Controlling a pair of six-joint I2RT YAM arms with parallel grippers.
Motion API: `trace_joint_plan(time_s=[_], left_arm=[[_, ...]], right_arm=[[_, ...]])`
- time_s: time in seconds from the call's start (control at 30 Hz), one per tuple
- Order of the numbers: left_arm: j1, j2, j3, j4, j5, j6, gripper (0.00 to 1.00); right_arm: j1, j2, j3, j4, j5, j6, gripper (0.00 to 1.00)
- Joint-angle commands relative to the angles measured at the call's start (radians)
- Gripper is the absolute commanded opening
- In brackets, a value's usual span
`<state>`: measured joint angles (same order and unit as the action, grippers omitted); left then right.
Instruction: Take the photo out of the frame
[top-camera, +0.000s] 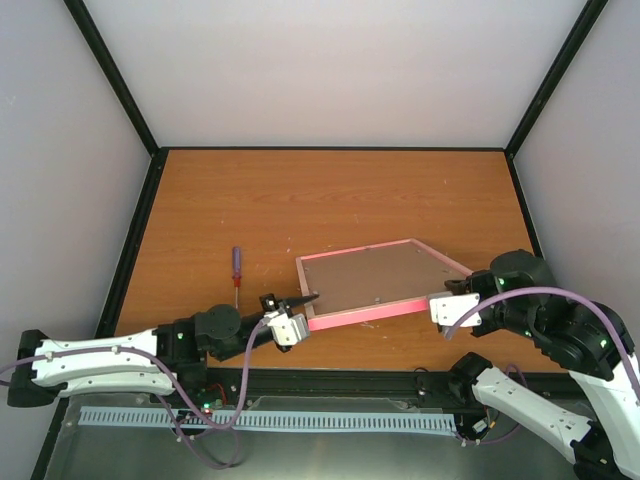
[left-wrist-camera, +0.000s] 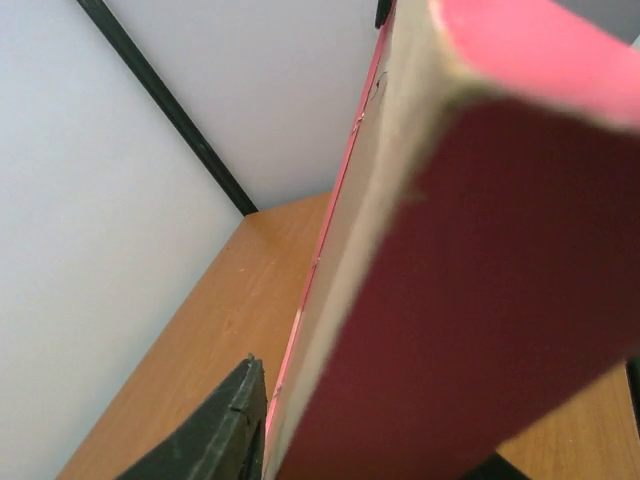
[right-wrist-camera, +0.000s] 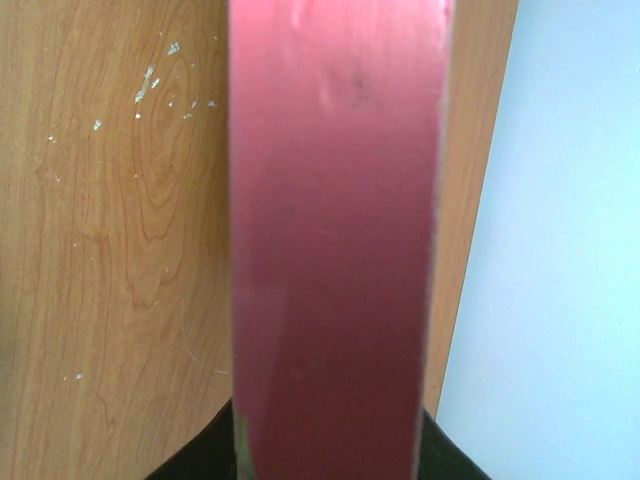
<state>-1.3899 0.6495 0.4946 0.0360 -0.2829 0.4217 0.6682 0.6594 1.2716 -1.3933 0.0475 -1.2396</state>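
Observation:
The frame (top-camera: 365, 313), pink-bordered, lies back side up with its brown board (top-camera: 375, 278) showing, and it looks tilted with the near edge raised. My left gripper (top-camera: 303, 300) is shut on its near left corner. My right gripper (top-camera: 458, 290) is shut on its near right corner. In the left wrist view the frame's pink edge (left-wrist-camera: 480, 300) fills the right side, with one dark finger (left-wrist-camera: 215, 440) beside it. In the right wrist view the pink edge (right-wrist-camera: 335, 250) runs up the middle between the dark jaws. The photo is hidden inside the frame.
A small purple-handled screwdriver (top-camera: 236, 265) lies on the wooden table (top-camera: 300, 200) to the left of the frame. Black posts and pale walls close in the table on the left, right and back.

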Motion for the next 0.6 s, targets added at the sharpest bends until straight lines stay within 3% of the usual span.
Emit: trace_joint_plan(time_s=[0.0, 0.23, 0.27, 0.4, 0.57], left_arm=[[0.006, 0.04, 0.046, 0.05, 0.066, 0.007, 0.25], [0.022, 0.006, 0.05, 0.083, 0.07, 0.004, 0.05], [0.023, 0.001, 0.057, 0.088, 0.063, 0.002, 0.04], [0.03, 0.0, 0.126, 0.067, 0.041, -0.013, 0.01], [0.048, 0.011, 0.238, 0.038, -0.002, -0.059, 0.01]], right_arm=[[0.005, -0.006, 0.057, 0.116, -0.067, 0.072, 0.03], [0.004, -0.014, 0.07, 0.138, -0.057, 0.096, 0.05], [0.005, -0.014, 0.08, 0.148, -0.057, 0.109, 0.12], [0.005, 0.011, 0.174, 0.174, -0.061, 0.194, 0.63], [0.004, 0.079, 0.33, 0.142, -0.111, 0.319, 0.73]])
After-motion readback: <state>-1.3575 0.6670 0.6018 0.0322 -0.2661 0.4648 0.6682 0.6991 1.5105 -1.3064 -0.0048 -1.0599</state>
